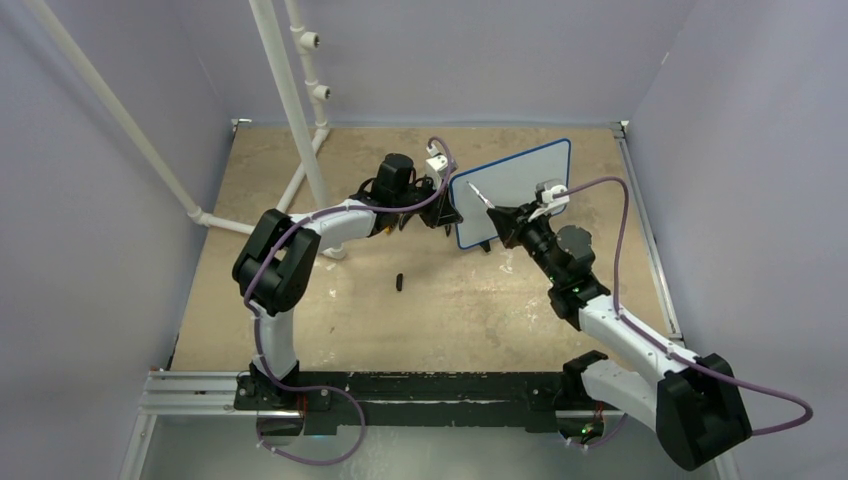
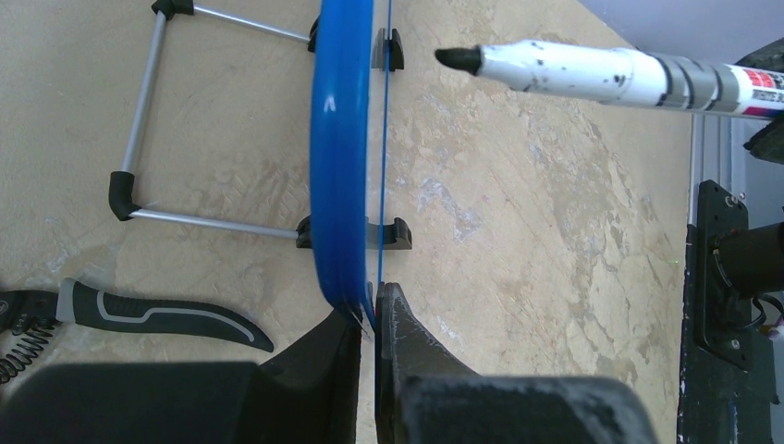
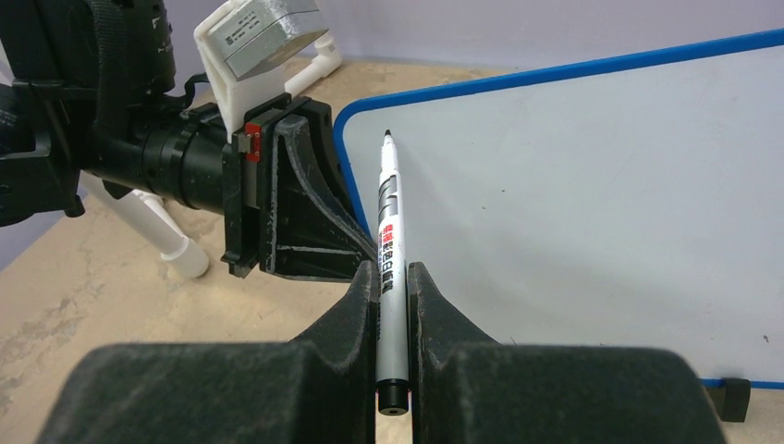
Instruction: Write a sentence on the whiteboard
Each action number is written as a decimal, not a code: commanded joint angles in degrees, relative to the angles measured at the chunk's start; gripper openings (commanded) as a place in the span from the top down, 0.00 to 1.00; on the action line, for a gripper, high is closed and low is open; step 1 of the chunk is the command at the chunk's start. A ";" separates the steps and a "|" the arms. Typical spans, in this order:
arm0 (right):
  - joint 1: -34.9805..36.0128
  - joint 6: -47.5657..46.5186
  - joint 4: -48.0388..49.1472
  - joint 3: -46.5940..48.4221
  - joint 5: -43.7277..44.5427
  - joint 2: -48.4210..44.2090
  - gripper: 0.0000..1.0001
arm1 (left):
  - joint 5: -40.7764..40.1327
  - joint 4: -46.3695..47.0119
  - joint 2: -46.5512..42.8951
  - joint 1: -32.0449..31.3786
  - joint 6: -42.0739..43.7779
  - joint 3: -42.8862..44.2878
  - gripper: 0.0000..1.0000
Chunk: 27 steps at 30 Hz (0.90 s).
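- The whiteboard is found standing upright on the table, in its far right part. It is propped from behind by a wire stand and carried on black feet.
- The left gripper is seen clamped on the blue rim at the board's left edge, with one finger on the writing face and one on the back.
- The right gripper is seen closed on a marker, which is gripped by the lower barrel with the printed label facing up.
- The marker is uncapped. Its black tip is pointed at the white face near the upper left corner, close to the clamped edge.
- In the left wrist view a gap is observed between the tip and the face, so contact is not made.
- A small dark object is noted lying on the table in front of the board, apart from both arms. Its identity cannot be determined.
- A black handle with a grey stripe is noted lying on the table behind the board, near the stand.
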 commanded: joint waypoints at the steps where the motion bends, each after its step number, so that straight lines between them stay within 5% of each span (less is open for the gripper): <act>1: -0.15 -1.05 2.80 2.72 1.47 0.90 1.00 | 0.45 -2.26 -1.55 -0.09 1.23 1.10 1.00; 27: -0.14 -2.01 0.19 3.11 -4.43 5.39 1.00 | 0.52 -2.60 -1.79 -0.12 1.37 1.59 1.00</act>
